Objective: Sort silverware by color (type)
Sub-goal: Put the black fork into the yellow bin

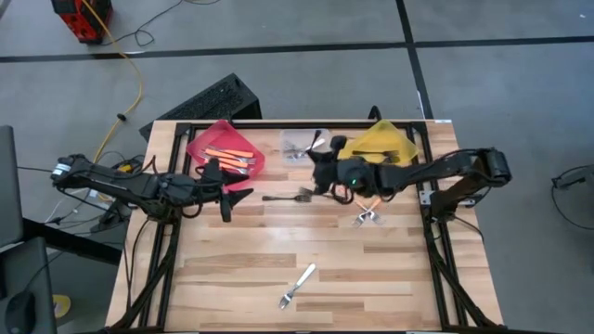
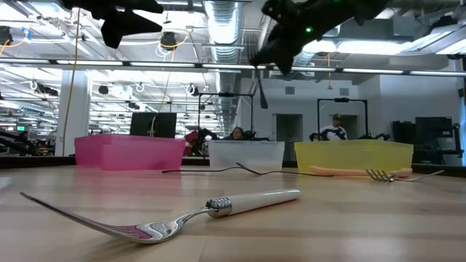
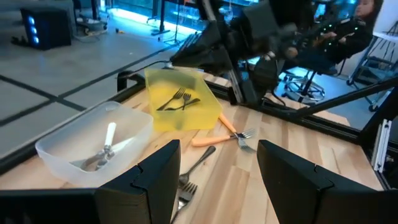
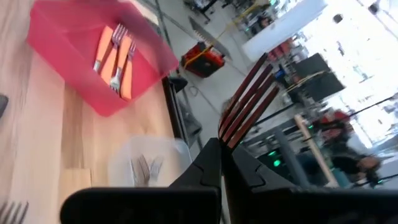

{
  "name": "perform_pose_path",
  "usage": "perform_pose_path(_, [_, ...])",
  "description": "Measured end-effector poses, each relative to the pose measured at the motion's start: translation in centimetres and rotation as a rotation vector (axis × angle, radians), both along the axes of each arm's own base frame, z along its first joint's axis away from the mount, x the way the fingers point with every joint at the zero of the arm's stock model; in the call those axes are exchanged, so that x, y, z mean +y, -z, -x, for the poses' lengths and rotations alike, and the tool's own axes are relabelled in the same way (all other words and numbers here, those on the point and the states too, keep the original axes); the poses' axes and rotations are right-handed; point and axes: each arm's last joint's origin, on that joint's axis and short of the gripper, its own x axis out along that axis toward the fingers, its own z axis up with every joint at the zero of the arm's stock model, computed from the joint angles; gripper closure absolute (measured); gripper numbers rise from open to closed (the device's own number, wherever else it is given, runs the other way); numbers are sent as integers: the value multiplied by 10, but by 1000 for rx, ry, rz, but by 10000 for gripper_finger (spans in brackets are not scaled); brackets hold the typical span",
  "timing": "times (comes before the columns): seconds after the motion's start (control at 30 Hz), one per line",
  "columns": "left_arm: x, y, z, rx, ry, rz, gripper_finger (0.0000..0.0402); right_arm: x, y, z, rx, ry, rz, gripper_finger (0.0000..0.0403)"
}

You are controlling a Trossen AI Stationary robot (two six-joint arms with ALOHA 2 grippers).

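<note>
Forks lie in the red bin (image 1: pixel 225 148), the clear bin (image 1: pixel 299 147) and on the wooden table (image 1: pixel 306 250). Right gripper (image 4: pixel 222 144) pinches a dark fork (image 4: pixel 247 102) above the clear bin. Left gripper (image 1: pixel 238 198) hangs open near the red bin.

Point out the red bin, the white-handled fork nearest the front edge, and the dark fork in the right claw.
Red plastic bin (image 1: pixel 200 146): high view, bare left wall.
White-handled silver fork (image 1: pixel 298 286): high view, mid-handle.
Dark fork held in right claw (image 4: pixel 247 109): right wrist view, tines.
</note>
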Motion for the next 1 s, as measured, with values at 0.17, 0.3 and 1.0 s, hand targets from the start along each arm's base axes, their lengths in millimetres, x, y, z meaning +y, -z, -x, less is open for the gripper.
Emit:
perform_pose_path(0.17, [0, -4, 6, -3, 17, -54, 203, -31, -11, 30, -34, 58, -50, 381])
perform_pose_path(0.3, [-2, -2, 8, -5, 38, -78, 203, -49, -8, 55, -61, 28, -105, 381])
perform_pose_path(1.0, [-4, 53, 12, -105, 87, -119, 203, -84, 36, 103, -98, 43, -144, 381])
